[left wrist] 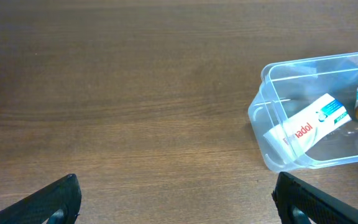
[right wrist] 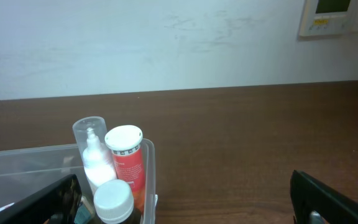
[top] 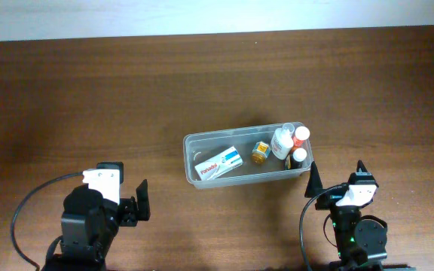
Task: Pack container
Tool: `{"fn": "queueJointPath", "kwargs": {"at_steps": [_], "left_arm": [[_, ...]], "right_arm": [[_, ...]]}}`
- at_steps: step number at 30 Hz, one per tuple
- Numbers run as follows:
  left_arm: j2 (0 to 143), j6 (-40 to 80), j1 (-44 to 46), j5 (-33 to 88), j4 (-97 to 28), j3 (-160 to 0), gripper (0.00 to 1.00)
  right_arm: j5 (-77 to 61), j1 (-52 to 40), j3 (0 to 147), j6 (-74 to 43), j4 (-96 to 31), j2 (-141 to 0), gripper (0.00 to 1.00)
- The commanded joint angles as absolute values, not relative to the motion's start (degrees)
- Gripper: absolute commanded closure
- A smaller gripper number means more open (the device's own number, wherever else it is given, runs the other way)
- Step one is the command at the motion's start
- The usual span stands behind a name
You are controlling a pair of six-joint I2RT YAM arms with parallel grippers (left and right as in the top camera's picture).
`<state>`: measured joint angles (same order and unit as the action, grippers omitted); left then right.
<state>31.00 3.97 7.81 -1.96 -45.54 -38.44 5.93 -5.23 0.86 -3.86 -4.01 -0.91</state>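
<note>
As both arms stand at the near edge of the tabletop (top: 66,90), neither holds anything. The left end effector (left wrist: 178,208) has its jaws spread wide over bare wood. The right end effector (right wrist: 185,208) is likewise spread, with nothing gripped.

Location: the container (top: 187,154) sits flat on the tabletop, right of centre. It is well apart from the left end effector and just ahead of the right one, with its near right corner close to that arm's fingers.

Contents: a Panadol box (top: 219,162) lies tilted at the left end and a small amber bottle (top: 261,153) sits mid-tub. A clear-capped spray bottle (top: 282,141), a red bottle (top: 301,135) and a dark white-capped bottle (top: 298,156) crowd the right end.

Handling, assessed: the thin clear plastic is judged light and slick, with walls that flex under a pinch. The rim appears to be the stiffest part. The load is biased to the right end, so a one-sided lift would likely tip the tub and topple the bottles.

Recommended hold: one finger inside and one outside a short end wall, just below the rim. The left wall beside the box offers clearer entry, since bottles crowd the right wall. Sliding looks safer than lifting.
</note>
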Motion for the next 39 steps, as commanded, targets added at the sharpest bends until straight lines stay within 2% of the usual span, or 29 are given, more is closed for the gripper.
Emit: {"fn": "queueJointPath", "kwargs": {"at_steps": [1,18,26,31,39], "left_arm": [[30.8,4.3,7.8,-2.4,-45.8,-38.1,0.01],[30.7,4.3,7.8,-2.4,-45.9,-38.1,0.0],[21.6,1.8,5.4,-7.3,-45.0,-32.9,0.01],[11.6,1.7,4.0,-6.7,-33.0,-21.1,0.01],[2.7,1.7,3.8,-5.0,0.8,-0.7,0.01]], "right_arm": [[5.4,-4.8,0.3,-3.6,-4.1,-0.4,0.01],[5.3,-4.8,0.3,-3.6,-4.1,-0.4,0.02],[5.3,-4.8,0.3,-3.6,-4.1,-0.4,0.02],[5.4,-4.8,0.3,-3.6,-4.1,-0.4,0.02],[5.3,-4.8,0.3,-3.6,-4.1,-0.4,0.02]]}}
